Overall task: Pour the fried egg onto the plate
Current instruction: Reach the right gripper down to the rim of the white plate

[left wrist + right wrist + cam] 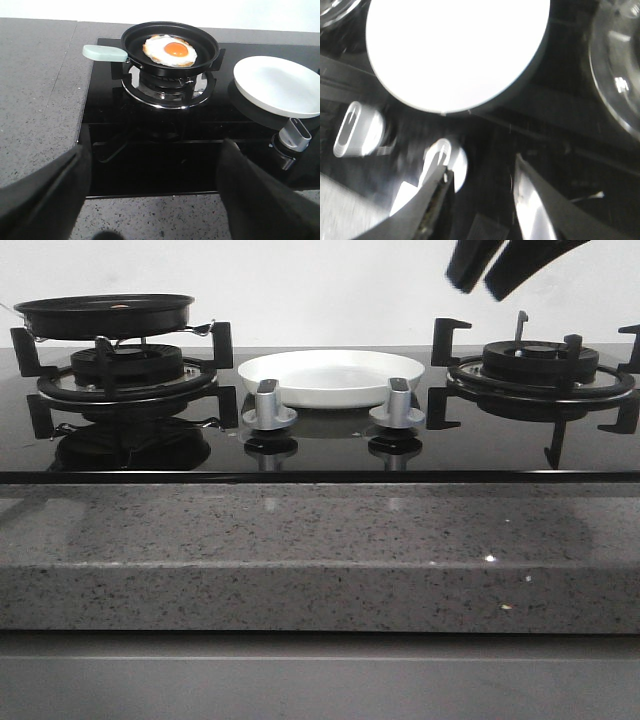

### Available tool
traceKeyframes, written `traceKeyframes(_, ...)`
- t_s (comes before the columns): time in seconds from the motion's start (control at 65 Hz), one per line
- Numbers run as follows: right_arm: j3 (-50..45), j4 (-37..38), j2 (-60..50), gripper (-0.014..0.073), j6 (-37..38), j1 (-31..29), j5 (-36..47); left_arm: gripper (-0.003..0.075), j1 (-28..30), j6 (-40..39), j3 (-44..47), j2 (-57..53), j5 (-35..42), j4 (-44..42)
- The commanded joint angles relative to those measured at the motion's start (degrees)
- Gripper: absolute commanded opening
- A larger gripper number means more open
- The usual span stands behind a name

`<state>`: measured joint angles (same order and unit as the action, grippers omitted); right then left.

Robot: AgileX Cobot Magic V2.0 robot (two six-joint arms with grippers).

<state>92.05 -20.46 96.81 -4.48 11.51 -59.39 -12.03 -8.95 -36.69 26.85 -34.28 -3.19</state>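
The task stands at its opening step: nothing is grasped yet. The fried egg [170,50], yolk up, lies flat in the black frying pan [170,47], which sits on the left burner [125,375] of the 2-burner glass hob [320,455]. The pan's pale green handle [103,53] sticks out sideways, away from the plate. The white plate [332,377] rests bare on the glass between the 2 burners, just behind the 2 silver knobs [269,405].

The left gripper [152,192] hangs back over the near edge of the hob, its 2 black fingers [47,195] spread wide with nothing between them, well apart from the pan. The right gripper [482,200] is to the right of the plate and knobs, raised high at the upper right of the front view; its fingers are parted and hold nothing, though that wrist picture is blurred.

Next, judging by the layout, the left gripper needs to reach the green handle, close on it firmly, lift the pan clear of the burner grate, carry it over the plate and tilt it so the egg slides out.
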Motion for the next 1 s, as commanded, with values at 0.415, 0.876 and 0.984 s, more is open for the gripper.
traceKeyframes(0.415, 30.07, 3.65, 21.04, 0.0318, 7.98, -0.69, -11.42, 0.0524, -0.35, -0.63, -1.41, 0.54, 4.60, 0.18)
traceKeyframes(0.876, 36.38, 2.28, 27.96, 0.0318, 8.02, -0.86, -12.84, 0.0524, -0.35, -0.63, -1.41, 0.54, 4.60, 0.18)
traceKeyframes(0.984, 36.38, 2.03, 27.96, 0.0313, 8.02, -0.86, -13.38, 0.0524, -0.35, -0.63, -1.41, 0.54, 4.60, 0.18)
